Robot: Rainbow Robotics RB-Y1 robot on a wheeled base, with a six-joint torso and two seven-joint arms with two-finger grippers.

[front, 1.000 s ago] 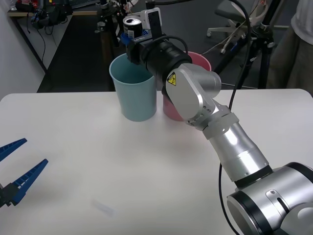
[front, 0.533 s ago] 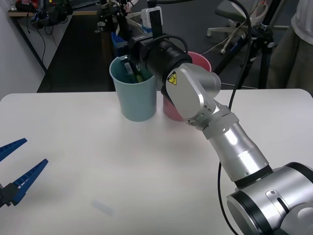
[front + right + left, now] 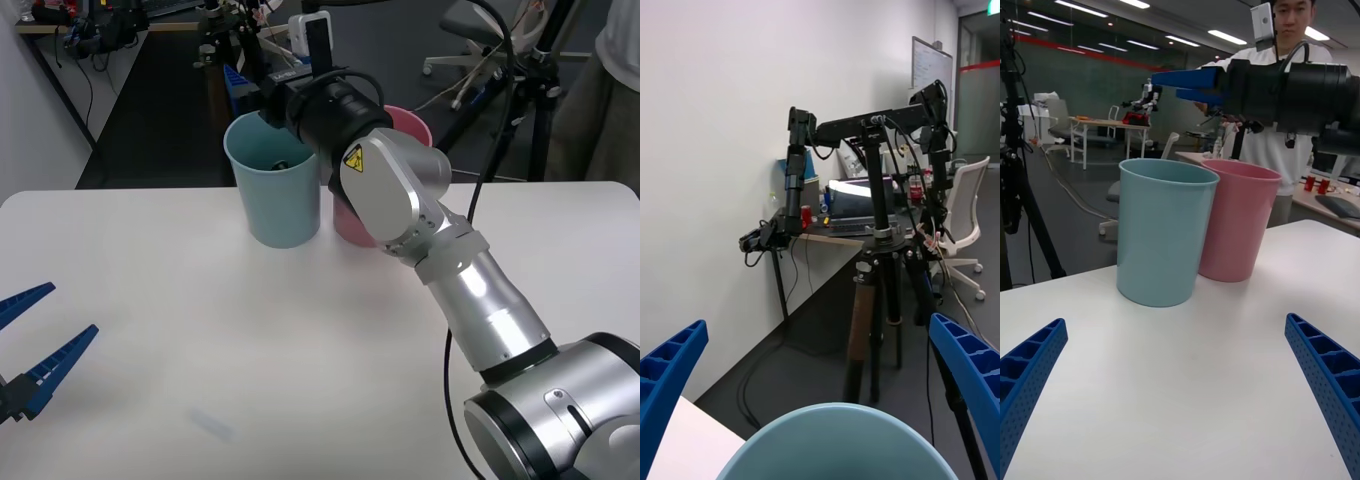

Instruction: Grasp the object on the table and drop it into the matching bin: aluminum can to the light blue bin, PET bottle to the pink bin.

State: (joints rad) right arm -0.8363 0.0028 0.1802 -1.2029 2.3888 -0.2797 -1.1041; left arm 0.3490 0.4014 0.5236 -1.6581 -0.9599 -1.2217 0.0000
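My right gripper [image 3: 262, 95] hangs over the light blue bin [image 3: 275, 190], at the table's [image 3: 300, 340] 12 o'clock edge, fingers [image 3: 666, 375] spread wide with nothing between them. The aluminum can [image 3: 280, 162] sits down inside that bin, just a dark bit of it visible past the rim. The can looks light, thin-walled, smooth and dentable, so I judge a side grip at mid-height with modest squeeze suits it; no regrasp looks needed now. The pink bin [image 3: 412, 130] touches the blue one on its 3 o'clock side; I can't see its inside behind my arm. My left gripper [image 3: 35, 345] is parked at the table's 8 o'clock edge, fingers apart, empty. By my read the drop is done.
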